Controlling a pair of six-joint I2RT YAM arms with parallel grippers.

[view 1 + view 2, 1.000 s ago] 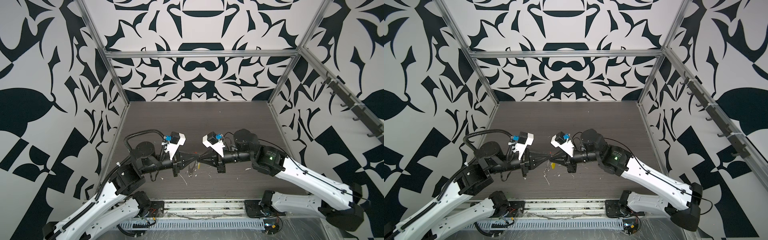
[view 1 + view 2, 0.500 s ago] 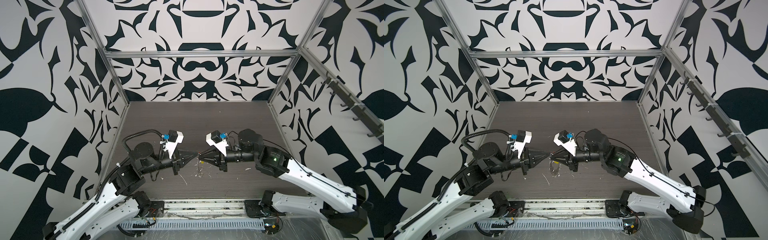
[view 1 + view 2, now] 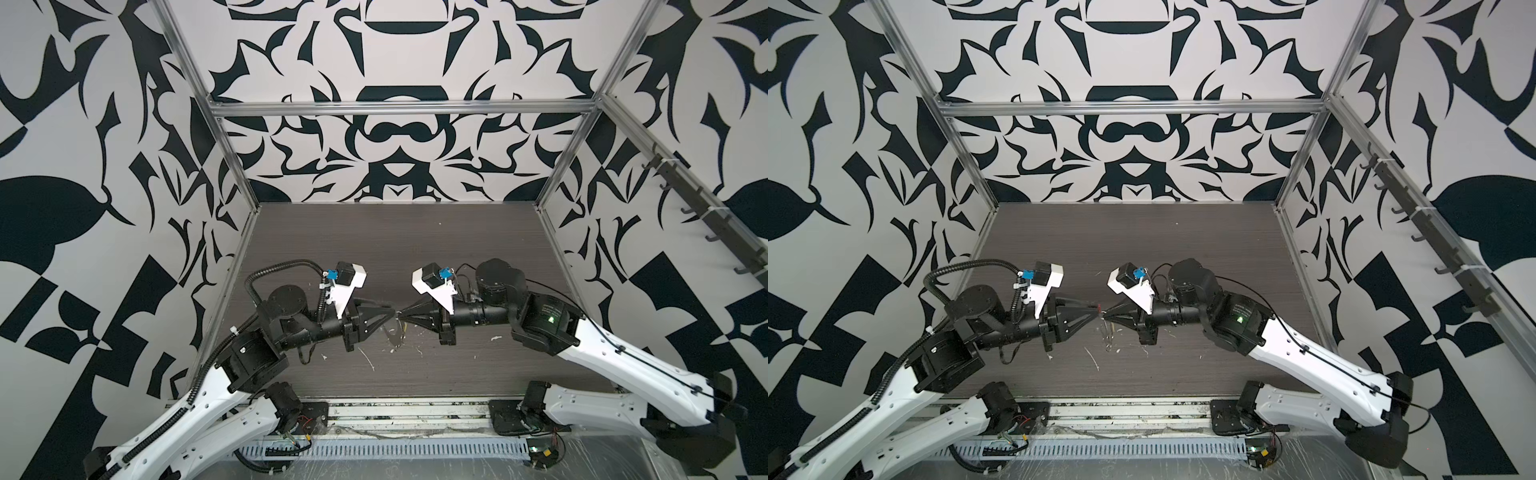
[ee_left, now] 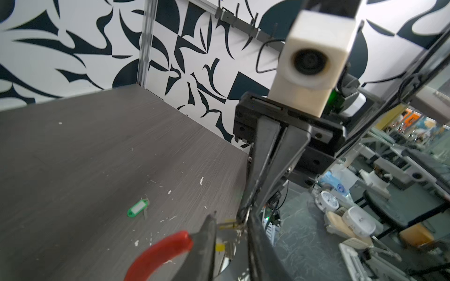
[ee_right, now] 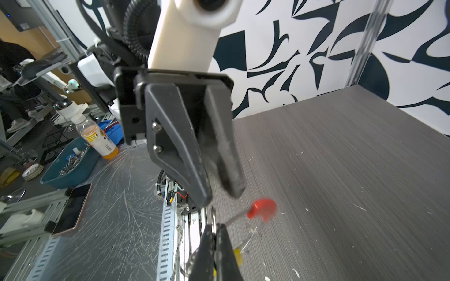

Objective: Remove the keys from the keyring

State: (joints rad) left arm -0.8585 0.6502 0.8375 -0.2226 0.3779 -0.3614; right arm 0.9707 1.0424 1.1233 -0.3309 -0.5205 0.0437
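Green key (image 4: 137,207) is lying loose. Red key (image 5: 261,208) and yellow key (image 5: 238,253) are dangling from the keyring (image 5: 213,216), probably, in shut right jaws. Left jaws are gaping, empty.

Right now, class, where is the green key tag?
In the left wrist view, the green key tag lies flat on the grey table, by itself among white scraps, well clear of the red key.
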